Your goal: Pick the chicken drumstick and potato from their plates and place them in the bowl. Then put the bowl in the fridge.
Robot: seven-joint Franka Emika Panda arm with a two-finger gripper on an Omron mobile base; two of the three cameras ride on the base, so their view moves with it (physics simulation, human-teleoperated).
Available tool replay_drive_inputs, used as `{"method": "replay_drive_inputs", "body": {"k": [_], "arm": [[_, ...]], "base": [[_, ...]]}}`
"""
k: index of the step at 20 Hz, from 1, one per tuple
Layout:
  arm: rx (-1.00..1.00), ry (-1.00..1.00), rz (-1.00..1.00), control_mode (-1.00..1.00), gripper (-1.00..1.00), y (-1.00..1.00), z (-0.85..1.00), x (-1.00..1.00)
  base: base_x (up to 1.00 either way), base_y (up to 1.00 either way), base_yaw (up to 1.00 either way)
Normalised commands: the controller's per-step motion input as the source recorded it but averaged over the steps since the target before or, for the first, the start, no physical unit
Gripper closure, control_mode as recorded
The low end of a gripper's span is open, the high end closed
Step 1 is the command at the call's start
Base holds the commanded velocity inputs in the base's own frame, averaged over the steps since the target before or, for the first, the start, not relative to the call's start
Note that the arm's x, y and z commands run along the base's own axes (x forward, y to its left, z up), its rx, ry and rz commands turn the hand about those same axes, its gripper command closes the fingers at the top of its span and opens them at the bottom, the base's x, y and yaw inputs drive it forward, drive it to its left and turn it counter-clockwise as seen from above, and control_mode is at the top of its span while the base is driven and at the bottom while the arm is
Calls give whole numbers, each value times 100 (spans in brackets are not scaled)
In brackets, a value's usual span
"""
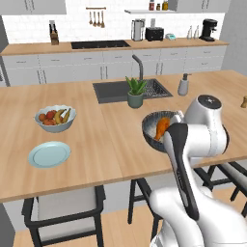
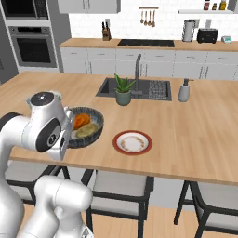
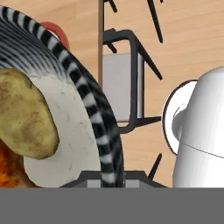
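Near the wooden bench (image 1: 96, 140) edge, the gripper (image 3: 107, 177) is clamped on the dark grey round bowl's (image 3: 103, 131) rim. Tilting could spill the tan potato (image 3: 24, 118) and, seemingly, the orange-brown drumstick (image 1: 162, 126).

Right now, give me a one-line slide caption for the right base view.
Chicken drumstick and potato sit in the bowl at the island counter's near edge; the red-rimmed plate beside it is bare.

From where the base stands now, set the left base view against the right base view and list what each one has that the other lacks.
Left base view alone: the light blue plate and a fruit bowl beside it. Right base view alone: the red-rimmed plate, bare of food, the wall oven, and the potato. Both: the dark bowl holding the chicken drumstick, the potted plant and the sink.
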Motion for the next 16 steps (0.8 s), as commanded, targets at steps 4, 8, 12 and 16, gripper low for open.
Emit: {"method": "replay_drive_inputs", "body": {"k": [4, 8, 12, 16], "arm": [[0, 0, 0, 100, 100, 0, 0, 0], [0, 0, 0, 100, 100, 0, 0, 0], [0, 0, 0, 100, 100, 0, 0, 0], [0, 0, 0, 100, 100, 0, 0, 0]], "base": [[-52, 27, 5], [-56, 76, 11], [-19, 100, 17], [-6, 100, 23]]}}
